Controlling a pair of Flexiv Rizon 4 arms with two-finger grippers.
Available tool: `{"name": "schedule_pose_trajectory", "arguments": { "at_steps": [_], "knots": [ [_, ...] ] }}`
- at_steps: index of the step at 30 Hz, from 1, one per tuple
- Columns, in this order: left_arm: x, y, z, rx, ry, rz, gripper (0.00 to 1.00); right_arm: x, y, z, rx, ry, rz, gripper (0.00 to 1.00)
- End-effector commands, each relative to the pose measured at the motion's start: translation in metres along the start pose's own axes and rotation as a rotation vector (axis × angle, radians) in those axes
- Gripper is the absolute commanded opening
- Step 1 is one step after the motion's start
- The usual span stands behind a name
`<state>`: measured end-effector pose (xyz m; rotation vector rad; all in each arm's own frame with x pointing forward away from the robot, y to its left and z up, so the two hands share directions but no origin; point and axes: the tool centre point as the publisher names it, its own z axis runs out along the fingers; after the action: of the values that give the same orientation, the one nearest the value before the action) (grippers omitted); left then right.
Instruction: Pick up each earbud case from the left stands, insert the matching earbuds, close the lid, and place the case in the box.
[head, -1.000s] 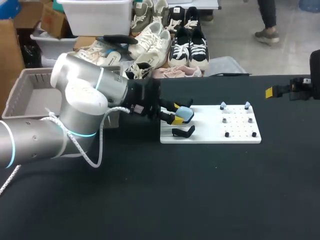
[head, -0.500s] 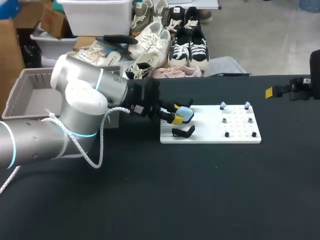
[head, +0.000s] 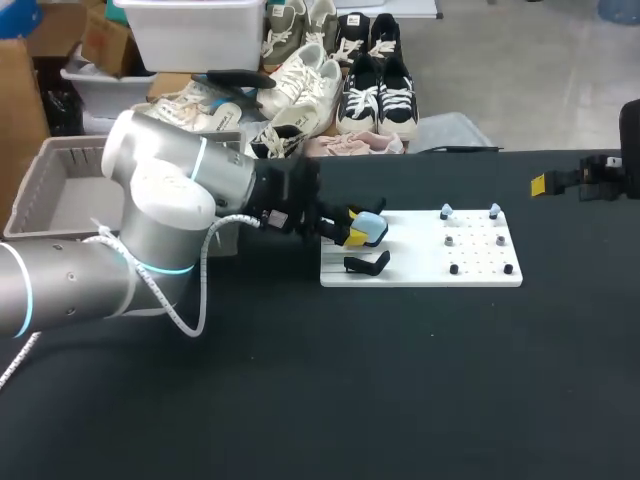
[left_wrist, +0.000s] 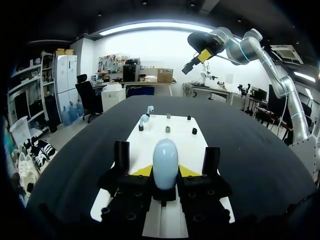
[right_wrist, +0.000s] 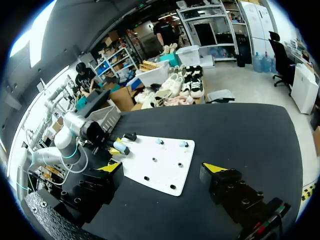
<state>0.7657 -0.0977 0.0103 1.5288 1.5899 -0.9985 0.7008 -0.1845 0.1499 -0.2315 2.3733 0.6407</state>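
While left jaws pinch blue case (left_wrist: 165, 162) | right jaws apart

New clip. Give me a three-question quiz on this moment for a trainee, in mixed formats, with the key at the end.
1. True or false: the right gripper is shut on an earbud.
2. What is clamped in the left gripper? A) a screwdriver B) a pale blue earbud case C) nothing
3. Fill in: on the white board, the number of pale blue earbuds standing on pegs is ___.
Key: 1 false, it is open and empty; 2 B; 3 two.
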Motion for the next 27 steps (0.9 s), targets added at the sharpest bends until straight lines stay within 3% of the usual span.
{"name": "schedule_pose_trajectory", "arguments": {
  "at_steps": [1,2,27],
  "knots": [
    [0.0,0.003,0.001,0.006,-0.001,0.002,0.07,0.0,-0.001,0.0,-0.004,0.0,-0.001,1.0],
    [0.0,0.003,0.001,0.006,-0.001,0.002,0.0,0.0,-0.001,0.0,-0.004,0.0,-0.001,1.0],
    [-0.035,0.002,-0.023,-0.031,-0.025,0.037,0.0,0.0,-0.001,0.0,-0.004,0.0,-0.001,1.0]
  ]
}}
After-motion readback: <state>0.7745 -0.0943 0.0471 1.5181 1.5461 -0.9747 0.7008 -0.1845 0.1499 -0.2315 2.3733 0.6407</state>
